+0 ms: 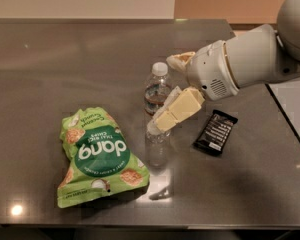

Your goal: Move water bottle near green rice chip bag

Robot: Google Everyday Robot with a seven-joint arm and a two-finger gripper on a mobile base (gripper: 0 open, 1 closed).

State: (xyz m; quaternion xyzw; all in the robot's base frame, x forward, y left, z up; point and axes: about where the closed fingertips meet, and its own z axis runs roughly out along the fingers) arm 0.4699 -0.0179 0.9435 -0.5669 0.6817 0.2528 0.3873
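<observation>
The water bottle point(156, 91) stands upright on the grey table, clear, with a white cap and a label band. The green rice chip bag point(99, 155) lies flat just left of it, a short gap between them. My gripper point(165, 91) reaches in from the right and is open. The near cream finger point(177, 109) crosses in front of the bottle's lower right. The far finger point(179, 60) sits behind, right of the cap and apart from it.
A small black wrapped bar point(215, 132) lies right of the bottle, under my arm. The table's point(65, 54) front edge runs just below the bag, and its right edge is beyond the bar.
</observation>
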